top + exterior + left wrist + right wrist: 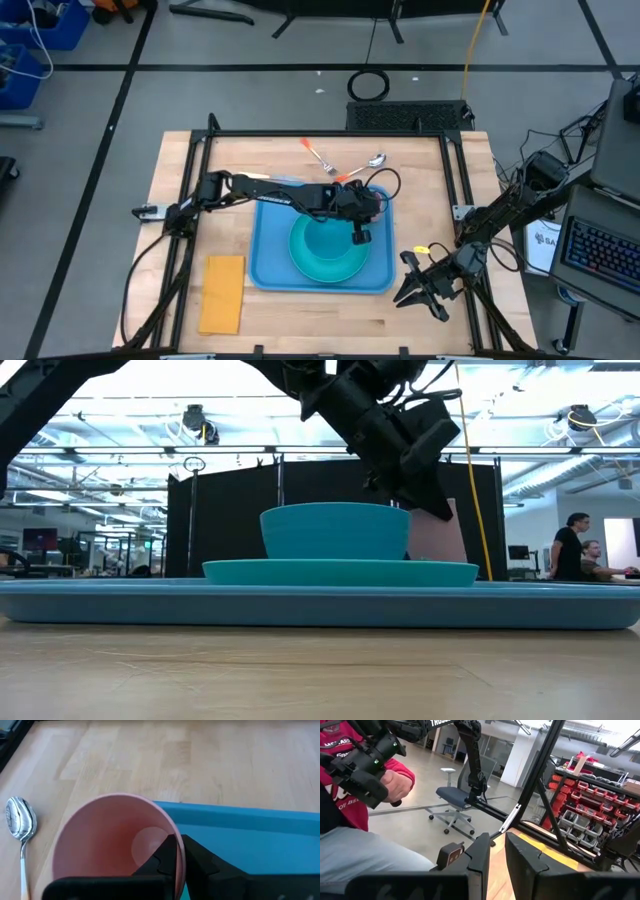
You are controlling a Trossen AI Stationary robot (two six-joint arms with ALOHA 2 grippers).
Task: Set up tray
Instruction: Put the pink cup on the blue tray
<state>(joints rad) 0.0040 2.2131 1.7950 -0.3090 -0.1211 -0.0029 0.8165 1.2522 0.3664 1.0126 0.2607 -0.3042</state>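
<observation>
The tray (268,262) is a flat, light-blue plastic rectangle with rounded corners and a low raised rim. It lies near the middle of the table (310,325), which is pale wood planking with visible grain. In the low view the tray (120,605) reads as a long, thin blue band across the table surface.

A round teal plate (305,265) sits on the tray, smooth and glossy. A teal bowl (325,240) with a curved wall stands on the plate; in the low view the bowl (335,532) rises above the plate's (340,572) wide flat rim.

A pink cup (107,842), smooth, round and thin-walled, stands at the tray's far right corner. The left gripper (179,852) holds it at the rim: one finger (162,860) is inside the cup, the other is outside, and the jaws are narrow on the wall. In the high view the left gripper (360,232) hangs over that corner of the tray.

A polished metal spoon (20,822) with an oval bowl lies on the wood just beside the cup. A fork (318,155) with an orange handle lies farther back on the table.

A yellow-orange napkin (222,293), flat and rectangular, lies on the wood left of the tray, apart from it.

The right gripper (425,288) waits off the tray's right side at the table edge, its jaws narrow and holding nothing. A person (355,820) in a red top sits beyond it.
</observation>
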